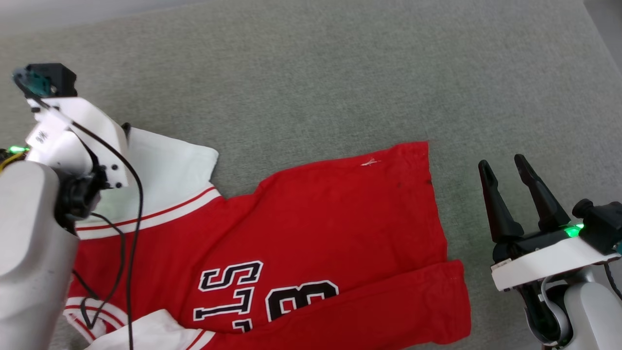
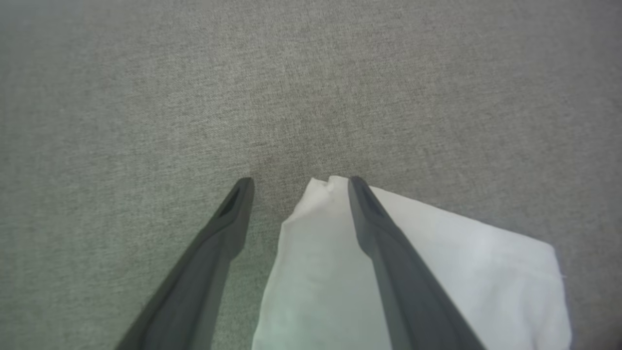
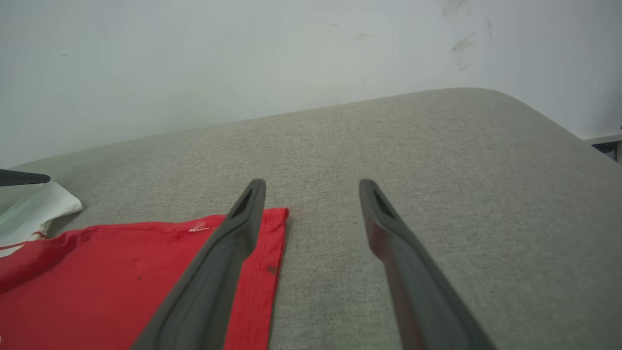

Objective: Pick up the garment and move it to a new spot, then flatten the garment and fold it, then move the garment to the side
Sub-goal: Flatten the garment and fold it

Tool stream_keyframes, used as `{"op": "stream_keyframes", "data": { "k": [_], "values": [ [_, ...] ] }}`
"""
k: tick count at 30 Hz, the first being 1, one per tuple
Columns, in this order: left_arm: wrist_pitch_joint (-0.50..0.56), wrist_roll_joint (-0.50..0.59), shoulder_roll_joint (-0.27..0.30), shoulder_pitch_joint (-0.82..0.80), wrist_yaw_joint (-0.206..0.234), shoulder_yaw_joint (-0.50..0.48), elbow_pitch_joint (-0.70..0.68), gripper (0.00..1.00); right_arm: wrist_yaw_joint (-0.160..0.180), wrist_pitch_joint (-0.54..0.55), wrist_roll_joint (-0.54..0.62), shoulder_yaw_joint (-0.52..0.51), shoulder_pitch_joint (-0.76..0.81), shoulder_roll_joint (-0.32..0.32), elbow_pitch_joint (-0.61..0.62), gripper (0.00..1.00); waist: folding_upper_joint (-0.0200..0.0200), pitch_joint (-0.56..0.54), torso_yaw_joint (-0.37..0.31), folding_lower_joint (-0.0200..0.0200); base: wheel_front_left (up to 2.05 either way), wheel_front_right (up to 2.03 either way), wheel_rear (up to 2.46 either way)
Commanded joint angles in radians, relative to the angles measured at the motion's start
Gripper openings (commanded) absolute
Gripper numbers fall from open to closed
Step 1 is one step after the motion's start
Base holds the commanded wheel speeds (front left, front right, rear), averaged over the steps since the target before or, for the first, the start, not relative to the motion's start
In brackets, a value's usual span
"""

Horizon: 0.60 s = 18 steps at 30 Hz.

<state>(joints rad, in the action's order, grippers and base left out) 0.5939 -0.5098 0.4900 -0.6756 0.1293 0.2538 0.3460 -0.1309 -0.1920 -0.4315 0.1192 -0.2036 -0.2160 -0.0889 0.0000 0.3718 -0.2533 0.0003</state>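
left hand (image 2: 300, 181), fingers apart, over the white sleeve (image 2: 330, 272) of the garment (image 1: 316, 228); right hand (image 1: 503, 163), fingers apart, just beside its hem.

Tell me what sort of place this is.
Probably a plain indoor room: a grey fabric-covered cushion, perhaps a sofa or bed, sits before a scuffed white wall, with a red jersey spread on it.

At nine o'clock in the head view, a pale grey forearm (image 1: 29, 253) carries a white, screw-dotted bracket (image 1: 82, 131), looping black cables (image 1: 133, 233) and a teal-faced black camera (image 1: 46, 80). At four o'clock, the right gripper (image 1: 502, 162) has tapered dark fingers (image 1: 542, 197), a white plate (image 1: 544, 265) and a green light (image 1: 573, 231).
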Motion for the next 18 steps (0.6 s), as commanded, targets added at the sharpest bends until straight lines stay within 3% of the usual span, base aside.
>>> {"op": "stream_keyframes", "data": {
  "k": [1, 6, 8, 9, 11, 18],
  "values": [
    [0.051, -0.005, 0.018, -0.028, -0.005, 0.005, 0.01, 1.0, 0.001, -0.011, -0.009, 0.005, -0.02, -0.004, -0.011, 1.0, 0.0, 0.037, -0.034, -0.0003, 0.0, 0.0, 0.0],
    [0.315, -0.056, 0.061, -0.032, -0.025, 0.038, 0.038, 1.0, 0.001, -0.035, -0.037, 0.019, -0.041, -0.006, -0.061, 1.0, 0.0, 0.055, -0.05, -0.0003, 0.0, 0.0, 0.0],
    [0.391, -0.067, 0.066, -0.018, -0.013, 0.05, 0.036, 1.0, 0.001, -0.04, -0.049, 0.025, -0.052, -0.012, -0.078, 1.0, 0.0, 0.062, -0.054, -0.0003, 0.0, 0.0, 0.0],
    [0.426, -0.078, 0.062, -0.011, -0.007, 0.056, 0.036, 0.75, 0.001, -0.044, -0.054, 0.028, -0.056, -0.013, -0.086, 1.0, 0.0, 0.064, -0.055, -0.0003, 0.0, 0.0, 0.0],
    [0.459, -0.091, 0.044, 0.003, 0.006, 0.064, 0.022, 0.0, 0.001, -0.046, -0.072, 0.031, -0.066, -0.018, -0.102, 1.0, 0.0, 0.069, -0.056, -0.0003, 0.0, 0.0, 0.0],
    [0.411, -0.079, 0.031, -0.001, 0.022, 0.061, -0.022, 0.0, 0.001, -0.013, -0.189, 0.096, -0.133, -0.076, -0.138, 1.0, 0.0, 0.059, -0.048, -0.0003, 0.0, 0.0, 0.0]
  ]
}}
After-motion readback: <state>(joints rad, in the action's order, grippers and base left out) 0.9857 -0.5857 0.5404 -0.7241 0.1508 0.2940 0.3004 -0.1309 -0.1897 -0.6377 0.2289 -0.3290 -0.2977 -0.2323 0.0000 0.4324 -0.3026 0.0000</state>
